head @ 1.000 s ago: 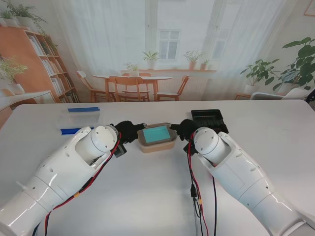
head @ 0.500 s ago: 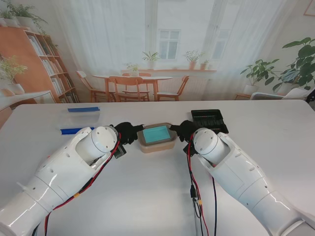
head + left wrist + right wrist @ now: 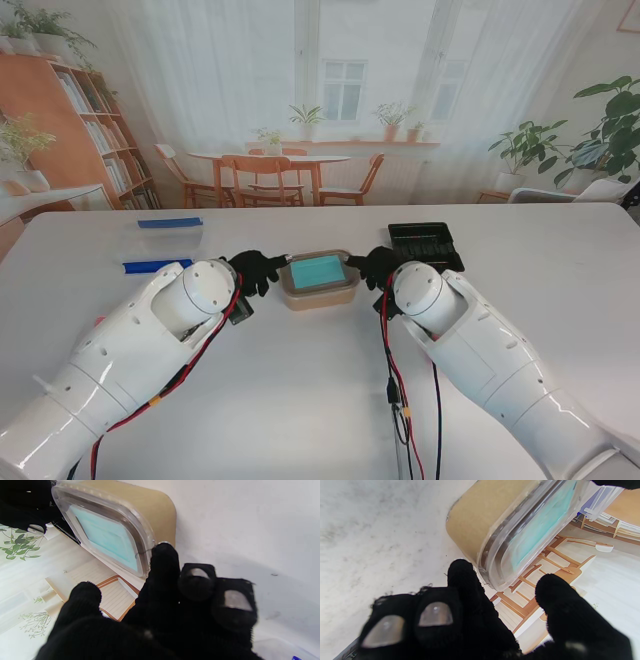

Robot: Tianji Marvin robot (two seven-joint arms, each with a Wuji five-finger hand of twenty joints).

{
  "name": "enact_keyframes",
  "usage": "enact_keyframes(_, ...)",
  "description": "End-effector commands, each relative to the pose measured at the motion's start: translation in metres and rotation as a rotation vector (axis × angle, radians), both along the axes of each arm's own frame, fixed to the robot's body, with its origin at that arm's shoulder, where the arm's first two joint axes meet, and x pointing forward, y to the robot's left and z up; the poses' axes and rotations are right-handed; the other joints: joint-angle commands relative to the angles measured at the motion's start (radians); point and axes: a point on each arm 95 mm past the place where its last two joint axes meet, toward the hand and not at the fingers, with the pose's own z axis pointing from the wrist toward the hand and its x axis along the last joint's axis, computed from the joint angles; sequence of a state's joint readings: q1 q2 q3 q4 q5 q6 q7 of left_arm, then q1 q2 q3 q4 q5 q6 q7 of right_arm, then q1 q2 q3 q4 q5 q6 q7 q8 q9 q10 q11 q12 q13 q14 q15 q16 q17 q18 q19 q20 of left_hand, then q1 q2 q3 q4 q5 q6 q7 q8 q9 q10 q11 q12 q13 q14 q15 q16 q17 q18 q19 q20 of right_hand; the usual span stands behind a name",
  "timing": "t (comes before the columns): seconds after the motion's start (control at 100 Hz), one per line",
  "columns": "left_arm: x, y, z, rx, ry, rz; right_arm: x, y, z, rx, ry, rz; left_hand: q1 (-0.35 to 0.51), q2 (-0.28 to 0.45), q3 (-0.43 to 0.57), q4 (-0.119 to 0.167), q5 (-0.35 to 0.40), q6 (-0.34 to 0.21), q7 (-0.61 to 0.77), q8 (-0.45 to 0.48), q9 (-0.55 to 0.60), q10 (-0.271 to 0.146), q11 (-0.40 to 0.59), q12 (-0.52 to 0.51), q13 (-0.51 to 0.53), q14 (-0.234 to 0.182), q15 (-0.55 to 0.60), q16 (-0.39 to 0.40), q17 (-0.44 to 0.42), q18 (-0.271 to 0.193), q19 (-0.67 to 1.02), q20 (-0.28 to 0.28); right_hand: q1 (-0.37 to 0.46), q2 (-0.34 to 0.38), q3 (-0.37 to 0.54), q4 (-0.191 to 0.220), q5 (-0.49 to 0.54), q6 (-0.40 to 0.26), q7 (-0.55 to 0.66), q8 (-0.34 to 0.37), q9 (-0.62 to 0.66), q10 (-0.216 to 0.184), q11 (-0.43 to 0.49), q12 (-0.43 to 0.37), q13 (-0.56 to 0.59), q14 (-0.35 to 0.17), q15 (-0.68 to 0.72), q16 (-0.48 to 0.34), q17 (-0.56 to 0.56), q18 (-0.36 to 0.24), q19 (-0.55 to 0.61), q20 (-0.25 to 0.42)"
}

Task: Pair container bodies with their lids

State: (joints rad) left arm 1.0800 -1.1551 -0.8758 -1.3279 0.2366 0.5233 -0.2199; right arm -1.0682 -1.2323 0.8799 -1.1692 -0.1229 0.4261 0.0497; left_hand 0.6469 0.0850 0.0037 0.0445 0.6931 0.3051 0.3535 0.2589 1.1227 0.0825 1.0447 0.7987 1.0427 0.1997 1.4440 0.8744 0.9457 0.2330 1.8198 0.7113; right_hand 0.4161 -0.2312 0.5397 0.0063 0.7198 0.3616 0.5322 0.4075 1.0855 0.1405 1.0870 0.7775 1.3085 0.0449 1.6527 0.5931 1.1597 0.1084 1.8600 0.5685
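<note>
The tan container (image 3: pixel 318 291) with its clear lid (image 3: pixel 318 272) is sat mid-table, flanked by both gloved hands. The left hand (image 3: pixel 257 270) has a fingertip (image 3: pixel 163 555) touching the lid rim, other fingers curled. The right hand (image 3: pixel 375 266) is mostly closed just beside it, gripping nothing.

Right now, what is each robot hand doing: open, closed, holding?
Left robot hand: partly closed, one fingertip at the clear lid rim.
Right robot hand: mostly closed, beside the tan container, gripping nothing.

The stand camera looks down from above the shoulders; both wrist cameras, close in, share the tan container (image 3: pixel 318 285)
</note>
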Motion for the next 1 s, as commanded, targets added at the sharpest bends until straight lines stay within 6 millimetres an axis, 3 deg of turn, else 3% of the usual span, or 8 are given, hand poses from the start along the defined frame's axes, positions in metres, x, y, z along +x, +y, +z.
enact_keyframes(0.0, -0.003, 0.0, -0.004, 0.003, 0.015, -0.003, -0.002, 0.002, -0.002, 0.003, 0.016, 0.007, -0.014, -0.009, -0.016, 0.008, -0.023, -0.012, -0.032, -0.026, -0.006, 0.022, -0.01, -0.009, -0.038, 0.141, -0.029, -0.007, 0.023, -0.116, 0.236, 0.016, -0.026, -0.005, 0.004, -0.015, -0.015, 0.003, 0.005, -0.01, -0.032, 0.132, 0.007, -0.008, -0.046, 0.123, 0.019, -0.001, 0.052, -0.188, 0.234, -0.014)
enact_keyframes(0.99, -0.01, 0.014, -0.009, -0.02, -0.038, 0.022, -0.01, -0.001, -0.002, -0.009, -0.011, -0.015, -0.015, -0.015, -0.016, 0.007, -0.025, -0.011, -0.039, -0.03, -0.016, 0.032, -0.029, -0.028, -0.051, 0.155, -0.054, -0.006, 0.009, -0.107, 0.218, 0.034, -0.021, -0.009, 0.005, -0.015, -0.025, 0.003, 0.0, -0.012, -0.048, 0.136, 0.003, -0.01, -0.067, 0.134, 0.014, 0.003, 0.05, -0.18, 0.234, -0.031)
